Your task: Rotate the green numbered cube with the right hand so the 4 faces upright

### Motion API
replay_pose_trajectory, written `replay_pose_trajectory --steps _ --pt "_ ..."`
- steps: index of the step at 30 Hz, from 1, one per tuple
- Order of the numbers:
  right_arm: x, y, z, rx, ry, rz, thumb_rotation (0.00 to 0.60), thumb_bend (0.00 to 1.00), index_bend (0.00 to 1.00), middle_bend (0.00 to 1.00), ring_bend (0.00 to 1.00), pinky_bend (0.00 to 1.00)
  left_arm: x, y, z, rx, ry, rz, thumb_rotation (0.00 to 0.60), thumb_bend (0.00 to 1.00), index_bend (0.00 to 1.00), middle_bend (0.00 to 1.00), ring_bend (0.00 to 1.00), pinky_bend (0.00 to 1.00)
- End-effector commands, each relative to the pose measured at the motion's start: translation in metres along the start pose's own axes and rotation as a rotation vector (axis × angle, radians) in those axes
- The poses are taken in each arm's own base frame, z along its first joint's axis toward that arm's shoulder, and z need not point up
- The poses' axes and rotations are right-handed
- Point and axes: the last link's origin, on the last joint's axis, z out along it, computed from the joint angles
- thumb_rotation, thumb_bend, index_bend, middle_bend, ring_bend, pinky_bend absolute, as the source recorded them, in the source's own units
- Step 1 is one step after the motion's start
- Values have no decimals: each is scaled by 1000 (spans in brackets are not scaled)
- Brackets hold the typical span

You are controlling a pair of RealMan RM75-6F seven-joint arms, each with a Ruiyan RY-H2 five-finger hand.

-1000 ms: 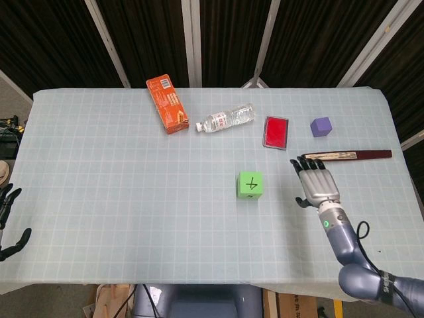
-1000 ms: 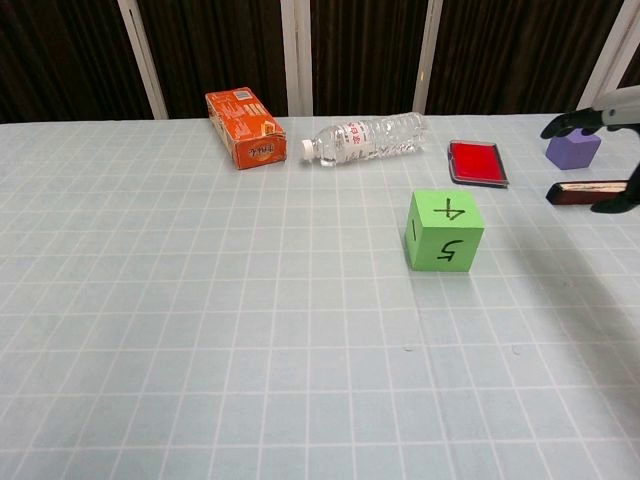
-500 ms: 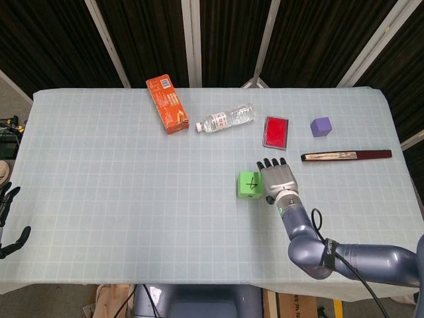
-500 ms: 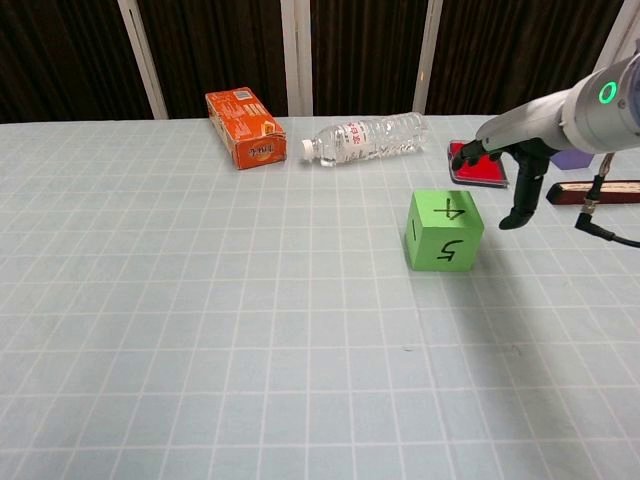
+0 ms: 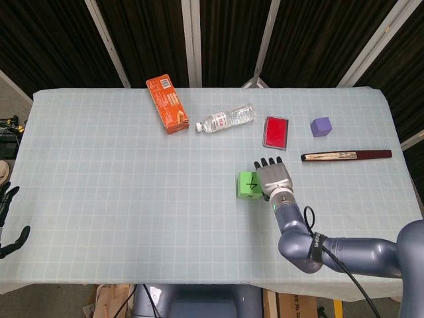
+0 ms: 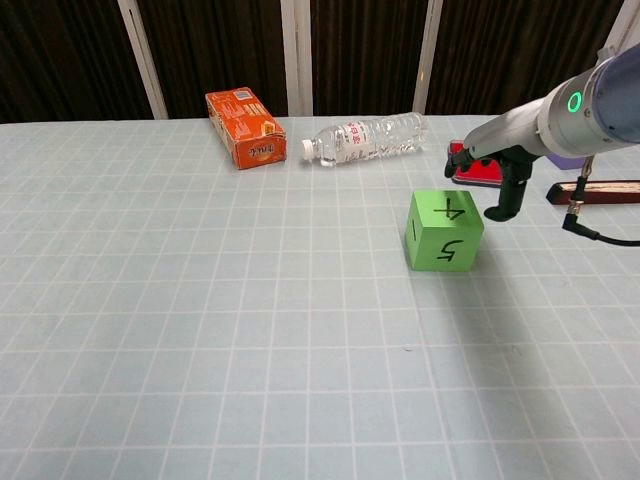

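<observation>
The green numbered cube [image 5: 248,185] [image 6: 444,230] sits right of the table's middle. In the chest view its top face shows a 4 upside down, its front face a 5 upside down, and its left face a 1. My right hand [image 5: 273,177] [image 6: 497,158] hovers just right of the cube and slightly above it. Its fingers are spread and point away from me, its thumb hangs down, and it holds nothing. Whether it touches the cube's right edge I cannot tell. My left hand [image 5: 8,220] hangs off the table's left edge, fingers apart and empty.
At the back lie an orange box [image 5: 167,104] [image 6: 244,128], a plastic bottle on its side [image 5: 226,118] [image 6: 362,137], and a red flat case [image 5: 276,132]. A purple cube [image 5: 321,126] and a long brown stick [image 5: 346,156] lie at the right.
My right hand swept left from beside the brown stick to the cube's right side, then edged a little closer. The cube has not moved.
</observation>
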Motion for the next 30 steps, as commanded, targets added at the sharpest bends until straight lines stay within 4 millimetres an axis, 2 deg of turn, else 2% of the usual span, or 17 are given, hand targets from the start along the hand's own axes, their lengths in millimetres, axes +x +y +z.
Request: replay_pose_trajectory --steps 1,5,18,30 --pt "1 1 -1 -1 -3 -1 600 821 0 43 14 0 0 0 0 0 -1 1 600 438 86 0 0 37" --pt "2 4 -1 -4 -9 -2 600 889 0 43 14 0 -1 1 0 -1 -1 3 600 438 86 0 0 37" --pt "1 7 2 -4 -18 9 600 892 126 43 13 0 -2 2 -1 0 0 7 600 438 86 0 0 37" --pt "1 9 -1 -6 -35 4 600 891 163 42 13 0 -2 2 -1 13 -3 1 600 438 86 0 0 37"
